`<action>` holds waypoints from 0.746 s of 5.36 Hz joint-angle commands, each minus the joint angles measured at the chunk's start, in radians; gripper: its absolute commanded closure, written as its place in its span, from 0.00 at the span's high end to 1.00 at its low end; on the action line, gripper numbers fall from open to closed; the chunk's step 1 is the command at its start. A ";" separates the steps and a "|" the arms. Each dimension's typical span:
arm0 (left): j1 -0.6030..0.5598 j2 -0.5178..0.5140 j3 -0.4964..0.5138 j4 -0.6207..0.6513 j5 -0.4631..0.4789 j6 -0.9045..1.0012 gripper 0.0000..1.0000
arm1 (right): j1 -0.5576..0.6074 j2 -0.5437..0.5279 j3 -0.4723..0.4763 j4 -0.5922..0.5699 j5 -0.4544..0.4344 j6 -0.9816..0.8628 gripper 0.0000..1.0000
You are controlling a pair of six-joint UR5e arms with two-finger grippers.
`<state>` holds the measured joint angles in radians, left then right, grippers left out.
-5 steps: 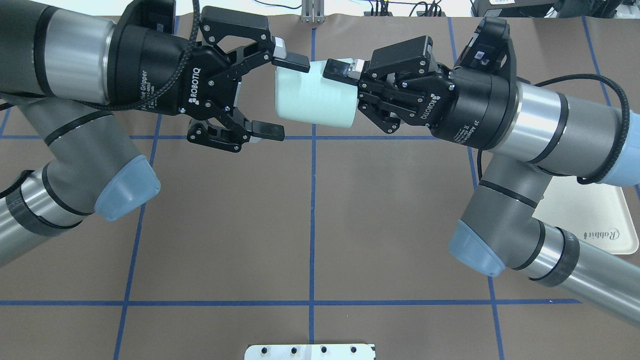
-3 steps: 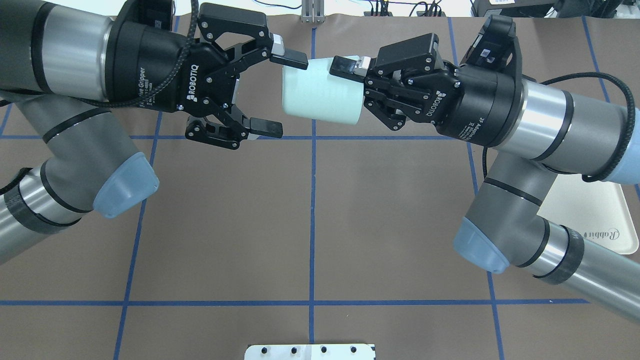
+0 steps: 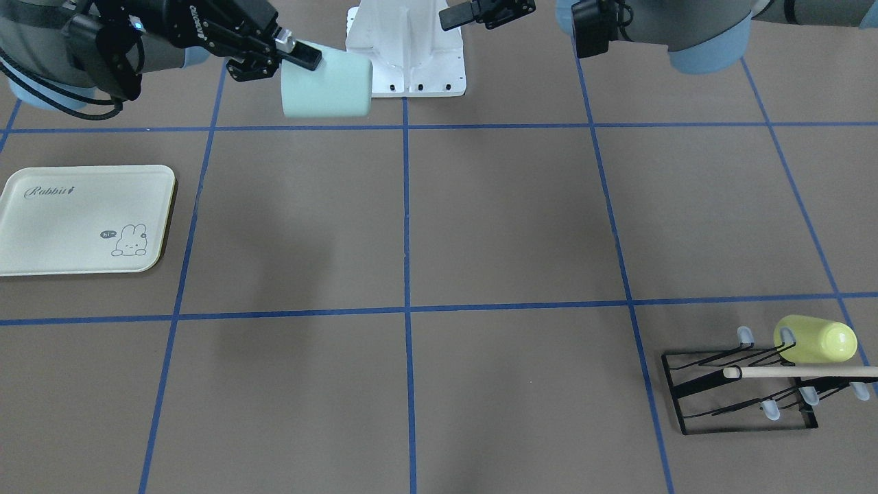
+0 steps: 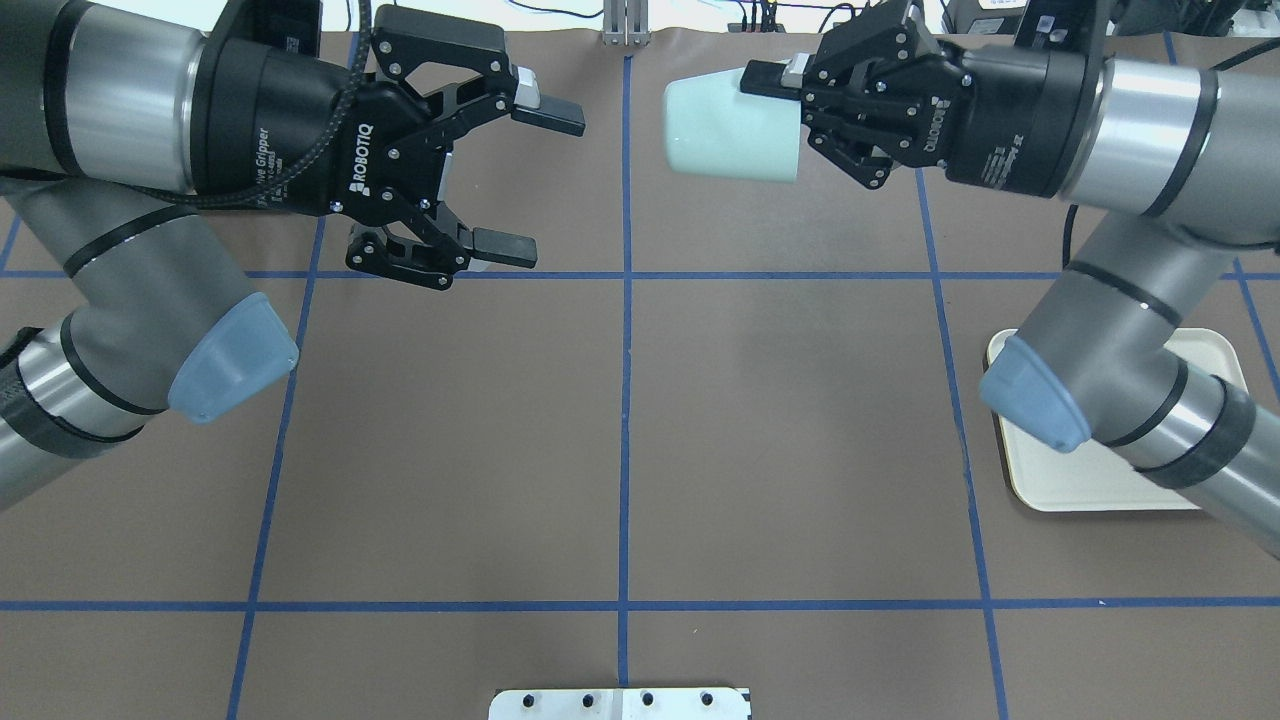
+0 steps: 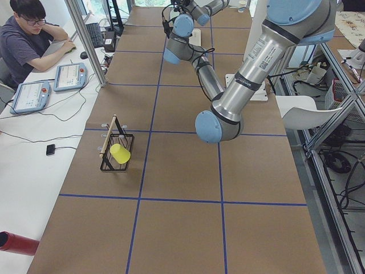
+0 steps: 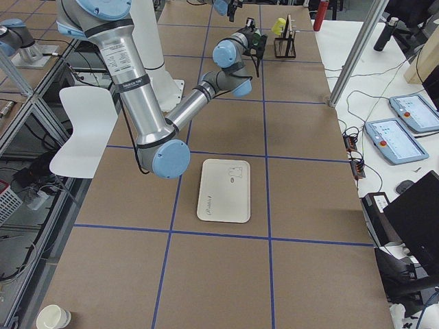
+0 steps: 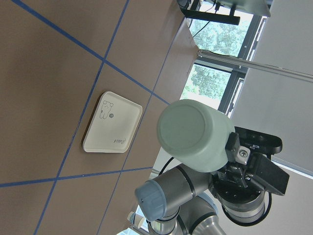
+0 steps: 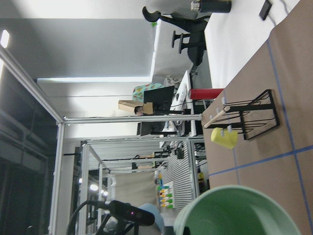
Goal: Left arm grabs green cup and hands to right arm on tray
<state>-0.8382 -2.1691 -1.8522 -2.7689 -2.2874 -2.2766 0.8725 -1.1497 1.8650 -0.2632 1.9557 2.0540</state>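
Observation:
My right gripper (image 4: 778, 118) is shut on the rim end of the pale mint-green cup (image 4: 725, 130) and holds it sideways in the air over the far middle of the table. The cup also shows in the front view (image 3: 326, 86) and in the left wrist view (image 7: 195, 134). My left gripper (image 4: 538, 182) is open and empty, a short way left of the cup and apart from it. The cream "Rabbit" tray (image 4: 1090, 485) lies flat on the table under my right arm's elbow, bare in the front view (image 3: 82, 219).
A black wire rack (image 3: 741, 384) with a wooden bar holds a brighter yellow-green cup (image 3: 816, 339) at the table's far corner on my left side. The white robot base plate (image 3: 405, 48) sits at the near middle edge. An operator sits beyond the table.
My right gripper has pulled the green cup right and farther back, out from between the open left fingers. My left gripper stayed open and drew back slightly left.

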 commanded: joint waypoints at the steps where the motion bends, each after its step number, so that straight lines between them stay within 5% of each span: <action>1: -0.001 0.082 0.040 0.062 0.012 0.227 1.00 | 0.075 -0.049 -0.003 -0.255 0.122 -0.213 0.00; 4: -0.077 0.149 0.039 0.430 0.014 0.669 1.00 | 0.155 -0.143 0.014 -0.618 0.196 -0.600 0.00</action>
<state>-0.8901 -2.0441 -1.8091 -2.4262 -2.2738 -1.7335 1.0136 -1.2622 1.8722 -0.7882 2.1438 1.5659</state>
